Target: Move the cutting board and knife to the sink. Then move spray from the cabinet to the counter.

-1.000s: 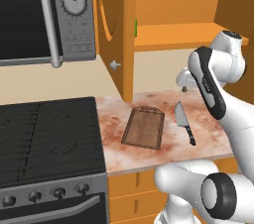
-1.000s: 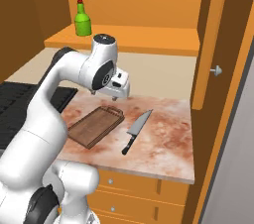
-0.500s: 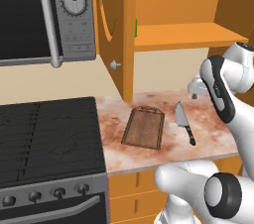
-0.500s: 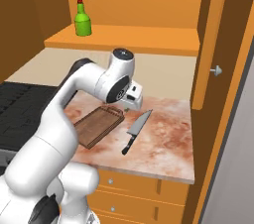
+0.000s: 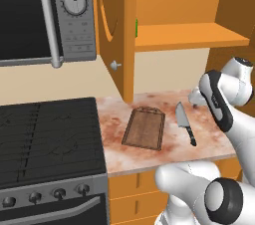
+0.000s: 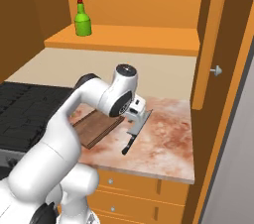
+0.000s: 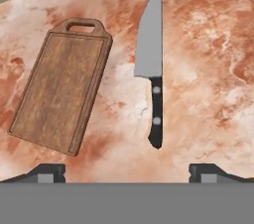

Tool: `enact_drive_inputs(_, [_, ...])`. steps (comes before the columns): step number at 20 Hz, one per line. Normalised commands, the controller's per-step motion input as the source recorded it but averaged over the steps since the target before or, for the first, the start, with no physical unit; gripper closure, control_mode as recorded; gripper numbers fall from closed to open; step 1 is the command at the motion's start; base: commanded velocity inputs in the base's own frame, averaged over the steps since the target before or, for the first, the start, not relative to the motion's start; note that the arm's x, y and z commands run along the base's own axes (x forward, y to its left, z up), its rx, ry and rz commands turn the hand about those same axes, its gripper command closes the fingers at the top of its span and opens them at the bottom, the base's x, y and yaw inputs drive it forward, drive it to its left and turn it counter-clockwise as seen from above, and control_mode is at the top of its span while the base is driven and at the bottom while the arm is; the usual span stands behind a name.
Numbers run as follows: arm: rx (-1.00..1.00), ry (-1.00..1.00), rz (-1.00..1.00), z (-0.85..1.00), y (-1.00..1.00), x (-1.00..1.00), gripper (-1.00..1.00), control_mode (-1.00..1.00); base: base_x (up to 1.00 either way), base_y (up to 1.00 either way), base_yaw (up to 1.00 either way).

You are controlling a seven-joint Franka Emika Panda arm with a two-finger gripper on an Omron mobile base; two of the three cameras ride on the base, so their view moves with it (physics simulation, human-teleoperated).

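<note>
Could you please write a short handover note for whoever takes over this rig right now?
Gripper: open, empty, above the counter looking down on the knife.
Cutting board: flat on the counter, loop handle toward the back wall.
Knife: flat on the counter, beside the board and apart from it, blade tip toward the wall.
Spray: upright on the shelf of the open cabinet.
Done: nothing moved yet.
Left: board and knife to the sink, then spray down to the counter.
</note>
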Motion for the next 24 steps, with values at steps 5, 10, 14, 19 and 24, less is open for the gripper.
enact_drive_inputs(5, [-0.01,0.00,-0.16,-0.44,-0.42,0.07,-1.00,-1.00,0.00,0.00,0.00])
enact_drive_inputs(10, [-0.04,-0.01,-0.13,-0.42,-0.21,0.17,-1.00,-1.00,0.00,0.00,0.00])
enact_drive_inputs(14, [0.00,-0.03,-0.01,-0.20,-0.01,0.34,-1.00,-1.00,0.00,0.00,0.00])
enact_drive_inputs(19, [0.00,-0.07,0.00,-0.20,0.00,0.13,-1.00,-1.00,0.00,0.00,0.00])
enact_drive_inputs(24, [-0.03,0.00,0.00,-0.41,0.00,0.00,-1.00,-1.00,0.00,0.00,0.00])
